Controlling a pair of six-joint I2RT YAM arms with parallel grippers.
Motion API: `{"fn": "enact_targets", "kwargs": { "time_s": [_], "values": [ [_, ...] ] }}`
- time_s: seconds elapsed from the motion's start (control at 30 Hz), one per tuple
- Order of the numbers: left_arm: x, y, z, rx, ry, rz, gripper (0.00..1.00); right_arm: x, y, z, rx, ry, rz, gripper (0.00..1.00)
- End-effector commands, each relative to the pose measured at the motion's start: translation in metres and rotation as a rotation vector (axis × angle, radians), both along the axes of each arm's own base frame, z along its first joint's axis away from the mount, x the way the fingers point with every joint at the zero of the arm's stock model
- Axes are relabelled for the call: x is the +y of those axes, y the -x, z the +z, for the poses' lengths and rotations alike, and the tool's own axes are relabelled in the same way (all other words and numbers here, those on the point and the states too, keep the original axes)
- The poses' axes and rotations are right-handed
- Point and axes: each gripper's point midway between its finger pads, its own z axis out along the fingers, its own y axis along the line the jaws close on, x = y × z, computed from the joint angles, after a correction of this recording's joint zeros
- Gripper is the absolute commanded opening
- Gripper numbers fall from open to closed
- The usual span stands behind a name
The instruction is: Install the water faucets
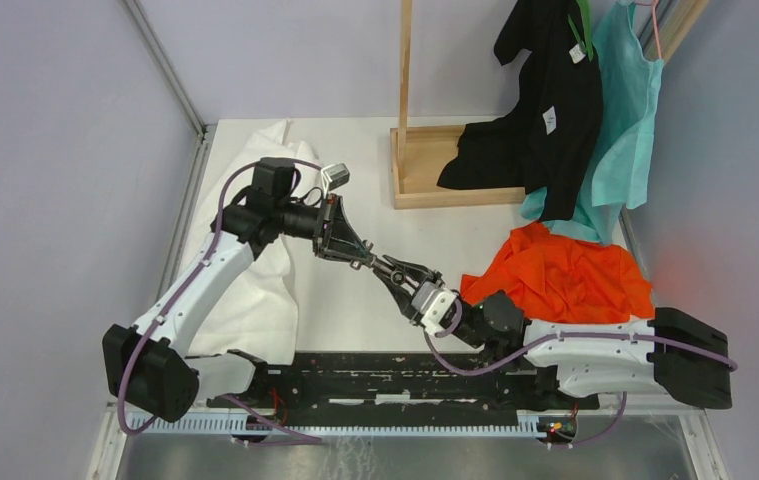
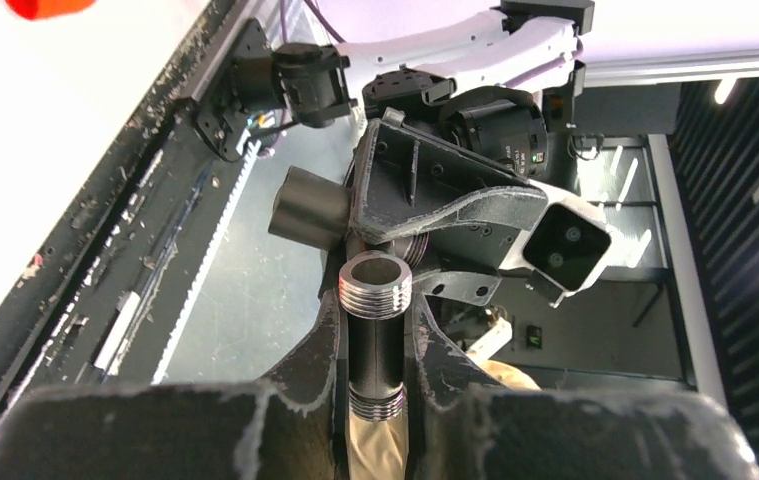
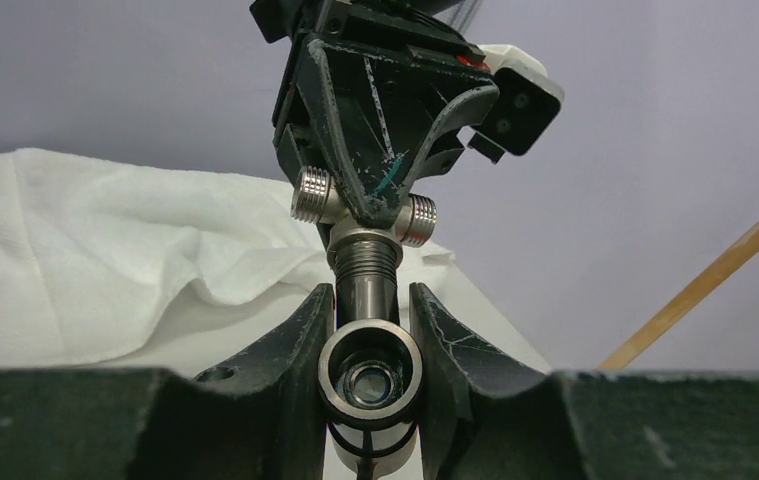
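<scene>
Down at the near edge of the table, both arms are bolted to a black rail. Past that, over the middle of the table, the two grippers meet nose to nose. The right gripper is grasping the bigger faucet piece, a dark part with a round hole that faces its camera. One finger sits on each side of it. Across from it, the left gripper is clenched tight on the small faucet piece. It pinches the middle of the cross bar, so the two shiny grey ends stick out on either side. The screw end of the small piece points straight at the bigger piece and meets it, but I cannot tell how far in it goes. Under the left arm lies a white cloth. Beside the right arm is an orange cloth. Far back is a wooden stand, with a black shirt and a teal top hanging by it.
</scene>
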Motion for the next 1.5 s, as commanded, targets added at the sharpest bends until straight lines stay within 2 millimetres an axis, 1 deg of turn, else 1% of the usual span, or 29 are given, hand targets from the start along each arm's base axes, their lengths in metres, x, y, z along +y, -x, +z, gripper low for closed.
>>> {"fn": "enact_targets", "kwargs": {
  "time_s": [0.0, 0.1, 0.17, 0.3, 0.4, 0.47, 0.5, 0.57, 0.7, 0.8, 0.9, 0.97, 1.07, 1.13, 1.2, 1.27, 1.3, 1.37, 1.47],
  "values": [
    [0.000, 0.038, 0.023, -0.092, 0.103, -0.143, 0.03, 0.002, 0.010, 0.039, 0.091, -0.222, 0.179, 0.01],
    [0.001, 0.042, 0.025, -0.126, 0.124, -0.156, 0.03, 0.002, 0.010, 0.040, 0.131, -0.246, 0.231, 0.01],
    [0.002, 0.044, 0.023, -0.131, 0.130, -0.163, 0.03, 0.001, 0.011, 0.041, 0.158, -0.265, 0.272, 0.01],
    [0.002, 0.045, 0.020, -0.148, 0.131, -0.161, 0.03, -0.001, 0.012, 0.042, 0.211, -0.301, 0.335, 0.01],
    [0.003, 0.045, 0.020, -0.182, 0.132, -0.153, 0.03, -0.003, 0.008, 0.044, 0.282, -0.334, 0.376, 0.01],
    [0.003, 0.045, 0.021, -0.202, 0.137, -0.148, 0.03, -0.003, 0.003, 0.045, 0.335, -0.329, 0.402, 0.01],
    [0.003, 0.045, 0.021, -0.208, 0.137, -0.145, 0.03, -0.001, 0.005, 0.044, 0.360, -0.310, 0.433, 0.01],
    [0.003, 0.045, 0.022, -0.220, 0.140, -0.144, 0.03, 0.000, 0.002, 0.043, 0.423, -0.289, 0.451, 0.01],
    [0.001, 0.042, 0.023, -0.271, 0.148, -0.121, 0.03, -0.002, 0.000, 0.040, 0.508, -0.266, 0.482, 0.01],
    [0.002, 0.043, 0.021, -0.297, 0.163, -0.111, 0.03, -0.004, -0.008, 0.031, 0.642, -0.224, 0.467, 0.01],
    [0.002, 0.044, 0.022, -0.339, 0.176, -0.103, 0.03, -0.006, -0.011, 0.026, 0.725, -0.202, 0.485, 0.00],
    [0.002, 0.043, 0.021, -0.365, 0.182, -0.093, 0.03, -0.007, -0.016, 0.026, 0.797, -0.228, 0.505, 0.01],
    [0.002, 0.044, 0.018, -0.386, 0.193, -0.089, 0.03, -0.004, -0.024, 0.026, 0.974, -0.276, 0.552, 0.01],
    [0.002, 0.043, 0.017, -0.401, 0.201, -0.078, 0.03, -0.002, -0.024, 0.030, 1.054, -0.297, 0.603, 0.01],
    [0.002, 0.042, 0.016, -0.409, 0.208, -0.062, 0.03, 0.001, -0.026, 0.025, 1.175, -0.303, 0.612, 0.01],
    [0.000, 0.039, 0.016, -0.428, 0.218, -0.043, 0.03, 0.007, -0.024, 0.019, 1.254, -0.203, 0.648, 0.00],
    [0.000, 0.038, 0.015, -0.436, 0.221, -0.032, 0.03, 0.010, -0.020, 0.020, 1.282, -0.156, 0.684, 0.01],
    [-0.001, 0.034, 0.012, -0.455, 0.220, 0.006, 0.03, 0.015, -0.017, 0.022, 1.350, -0.116, 0.736, 0.01],
    [-0.001, 0.031, 0.015, -0.515, 0.248, 0.052, 0.03, 0.018, -0.014, 0.026, 1.411, -0.085, 0.798, 0.01]
  ]
}}
